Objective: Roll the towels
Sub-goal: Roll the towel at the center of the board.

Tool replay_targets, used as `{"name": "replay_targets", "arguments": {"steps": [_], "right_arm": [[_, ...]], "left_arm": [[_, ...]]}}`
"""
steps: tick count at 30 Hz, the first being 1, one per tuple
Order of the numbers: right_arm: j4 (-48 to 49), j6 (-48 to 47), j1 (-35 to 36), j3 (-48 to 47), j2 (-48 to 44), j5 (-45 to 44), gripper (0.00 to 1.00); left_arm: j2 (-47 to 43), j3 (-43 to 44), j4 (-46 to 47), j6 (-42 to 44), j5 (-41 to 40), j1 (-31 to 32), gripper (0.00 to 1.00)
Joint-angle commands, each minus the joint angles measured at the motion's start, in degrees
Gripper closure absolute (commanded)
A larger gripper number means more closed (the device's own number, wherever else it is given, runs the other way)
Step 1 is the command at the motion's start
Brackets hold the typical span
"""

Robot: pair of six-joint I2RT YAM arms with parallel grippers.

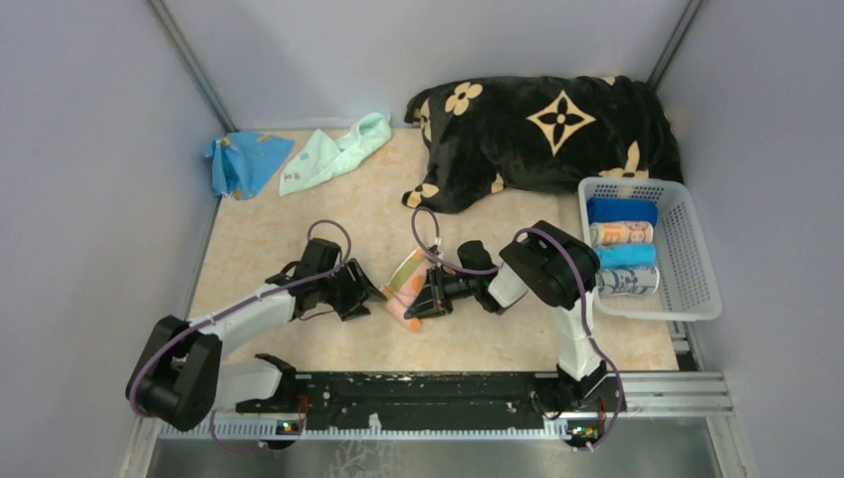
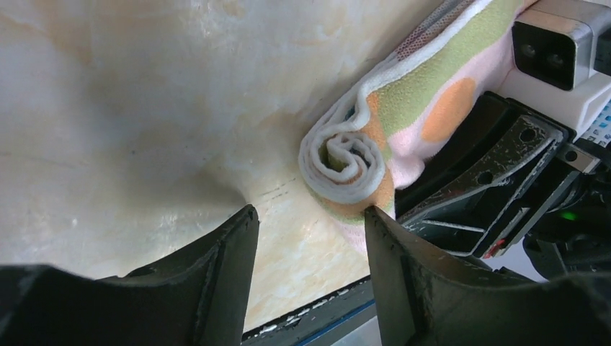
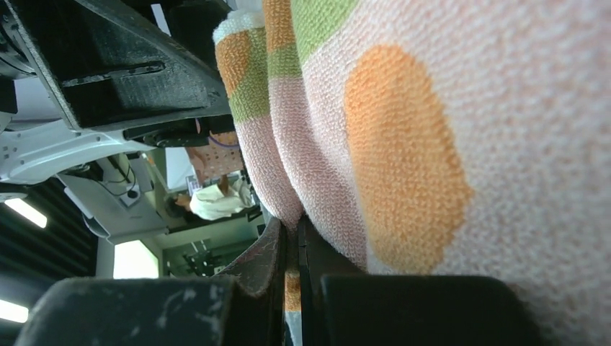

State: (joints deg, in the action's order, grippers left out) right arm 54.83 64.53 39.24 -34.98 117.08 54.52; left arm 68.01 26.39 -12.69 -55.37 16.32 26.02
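Note:
A rolled towel (image 1: pixel 406 287), pink with orange dots and green stripes, lies at the table's near middle; its spiral end (image 2: pixel 346 162) faces the left wrist camera. My right gripper (image 1: pixel 426 299) is shut, pinching a fold of this towel (image 3: pixel 403 166) between its fingers. My left gripper (image 1: pixel 363 295) is open and empty just left of the roll, its right fingertip (image 2: pixel 378 220) close to the roll's end. A mint green towel (image 1: pixel 333 154) and a blue towel (image 1: pixel 242 161) lie loose at the back left.
A big black blanket with beige flowers (image 1: pixel 542 134) lies at the back right. A white basket (image 1: pixel 697 289) at the right holds several rolled towels. Walls close in on both sides.

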Motion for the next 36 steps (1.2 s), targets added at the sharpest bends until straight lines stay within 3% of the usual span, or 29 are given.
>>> {"name": "replay_targets", "arguments": {"steps": [1,4,10,14,18,21,26,36], "right_arm": [[-7.5,-4.8,-0.5,-2.2,-2.1,-1.0,1.0],[-16.5,-10.3,-0.5,-3.8,-5.3,-3.3,0.98],[-40.5,-25.0,0.3,-9.3,-13.8,-11.8,0.78],[-59.3,-36.9,4.9,-15.6,-21.0,-26.9,0.65],[-72.8,-46.4,14.4,-23.4,-25.1,-49.8,0.58],[-75.6,-50.7,21.6,-25.9,-25.0,-62.2,0.57],[-76.3,-55.9,31.1,-28.5,-20.7,-75.2,0.57],[-75.8,-59.8,34.3,-30.4,-13.4,-78.0,0.57]], "left_arm": [[3.8,-0.2,6.0,-0.8,1.1,0.3,0.4],[6.8,-0.2,5.6,-1.5,-0.5,0.4,0.45],[10.5,-1.4,4.2,-3.4,-3.8,0.4,0.52],[11.5,-1.5,3.1,-3.4,-5.6,0.4,0.53],[11.9,-1.8,2.9,-3.7,-6.1,0.5,0.55],[12.3,-2.1,3.2,-4.2,-5.8,0.5,0.55],[12.3,-2.5,3.3,-4.5,-5.7,0.5,0.55],[12.0,-2.5,3.0,-4.9,-6.2,0.5,0.56]]}}
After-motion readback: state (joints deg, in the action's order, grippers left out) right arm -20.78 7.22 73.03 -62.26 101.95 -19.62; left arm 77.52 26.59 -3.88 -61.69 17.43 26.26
